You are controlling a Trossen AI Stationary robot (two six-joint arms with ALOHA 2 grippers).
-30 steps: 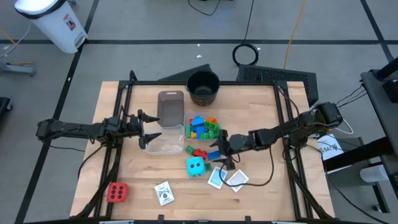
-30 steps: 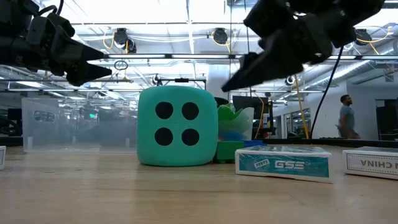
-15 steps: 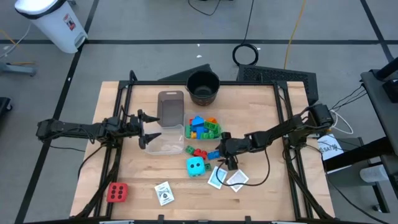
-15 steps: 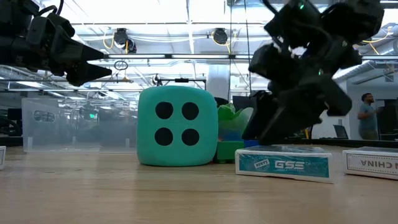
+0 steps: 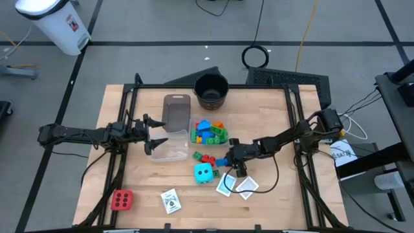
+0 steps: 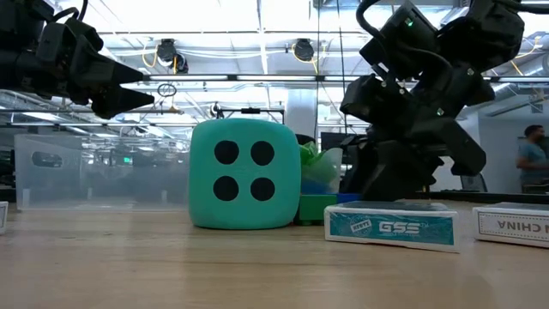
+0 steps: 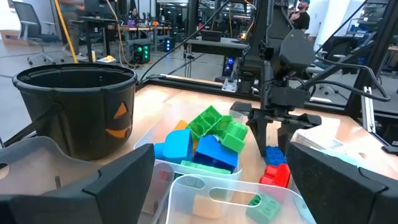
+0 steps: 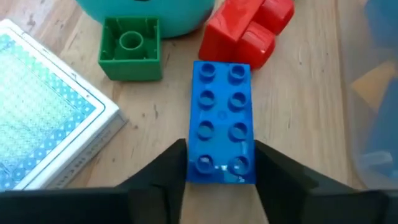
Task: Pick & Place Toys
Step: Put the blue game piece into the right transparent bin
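A blue two-by-four brick (image 8: 222, 106) lies flat on the table beside a red brick (image 8: 249, 31), a small green block (image 8: 130, 48) and the cyan dotted cube (image 5: 204, 172). My right gripper (image 5: 228, 162) slants down over it from the table's right, shut on its near end. My left gripper (image 5: 155, 137) hangs open and level over an empty clear tub (image 5: 174, 147) at the left. A second clear tub (image 5: 191, 126) holds several blue, green and orange blocks. A red dotted cube (image 5: 121, 200) sits near the front left. My right gripper pinches the blue brick's two long sides (image 8: 205, 167) between its two fingers (image 8: 169, 171), at the end nearest the wrist. The fingers come slanting down from the table's right and lie along the brick. The brick rests flat on the table, studs up.
A black round pot (image 5: 211, 90) stands at the far middle. White-bordered cards (image 5: 226, 186) (image 5: 246, 187) lie just in front of my right gripper, another (image 5: 171, 200) farther left. A grey tub (image 5: 178, 109) lies behind the empty tub.
My right gripper has come down to the table and tipped more steeply. Its fingers have closed in around the blue brick, which stays where it lay.
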